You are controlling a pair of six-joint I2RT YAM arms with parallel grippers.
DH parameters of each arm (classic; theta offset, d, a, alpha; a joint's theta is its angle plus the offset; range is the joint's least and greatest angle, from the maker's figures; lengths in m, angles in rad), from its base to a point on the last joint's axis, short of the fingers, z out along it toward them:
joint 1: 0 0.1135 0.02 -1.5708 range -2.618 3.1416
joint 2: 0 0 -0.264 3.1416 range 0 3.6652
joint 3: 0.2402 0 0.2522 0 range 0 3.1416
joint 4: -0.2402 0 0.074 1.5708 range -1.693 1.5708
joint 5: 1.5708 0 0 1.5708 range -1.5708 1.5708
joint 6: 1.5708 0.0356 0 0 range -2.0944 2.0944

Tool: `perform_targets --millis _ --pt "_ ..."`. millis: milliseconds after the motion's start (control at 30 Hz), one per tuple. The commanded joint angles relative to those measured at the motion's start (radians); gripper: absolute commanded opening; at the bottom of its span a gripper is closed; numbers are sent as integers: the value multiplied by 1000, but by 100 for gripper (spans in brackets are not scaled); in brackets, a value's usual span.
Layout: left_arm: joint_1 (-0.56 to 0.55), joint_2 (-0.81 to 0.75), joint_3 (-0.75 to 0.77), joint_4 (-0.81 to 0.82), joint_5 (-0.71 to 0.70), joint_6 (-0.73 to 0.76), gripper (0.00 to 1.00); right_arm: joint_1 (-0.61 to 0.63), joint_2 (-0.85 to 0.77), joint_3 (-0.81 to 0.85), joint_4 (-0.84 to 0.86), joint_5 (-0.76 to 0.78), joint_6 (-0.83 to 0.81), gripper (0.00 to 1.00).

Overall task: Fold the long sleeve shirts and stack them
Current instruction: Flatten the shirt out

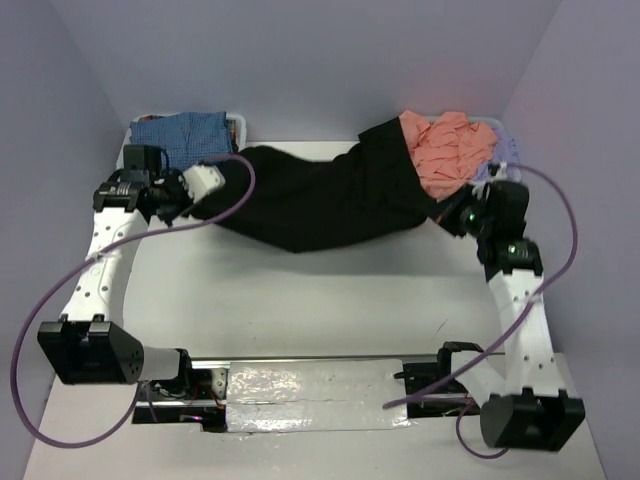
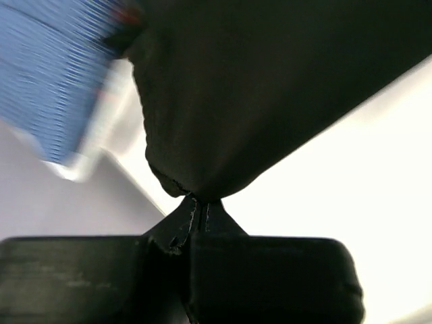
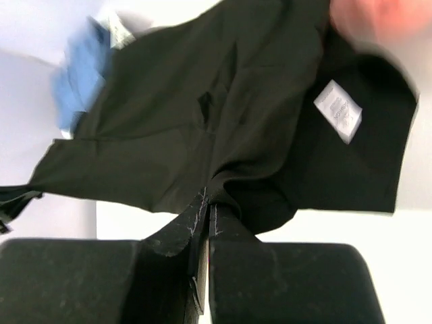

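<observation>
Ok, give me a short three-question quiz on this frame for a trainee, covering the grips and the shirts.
1. True or false: the left gripper and the right gripper are each shut on the large plain black cloth shirt.
2. What colour is the crumpled cloth shirt at the far right? A salmon-pink, B green, C yellow.
3. Fill in: the blue-checked cloth shirt lies far back on the ___ side.
Key: 1 true; 2 A; 3 left.
</observation>
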Motion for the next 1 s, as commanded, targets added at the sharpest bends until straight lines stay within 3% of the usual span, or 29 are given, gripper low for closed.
perform_targets --millis 0,167,367,500,633,833,967 --pt "7 -80 -106 -217 -13 201 0 1 -154 -197 -47 8 -13 0" --pt "6 -101 -276 -413 59 290 0 1 -358 -390 -163 26 37 0" --pt "4 -92 -454 -331 -33 287 0 1 -436 -529 -243 48 97 0" --pt "4 -68 -387 -297 -16 267 0 1 -387 -464 -204 61 82 0" --pt "6 -19 -252 -322 -5 236 0 1 -237 -364 -225 71 22 0" --pt "12 -58 -368 -276 -9 218 0 1 -252 -420 -245 81 13 0" --pt "7 4 -391 -137 37 148 0 1 -173 -409 -112 23 41 0"
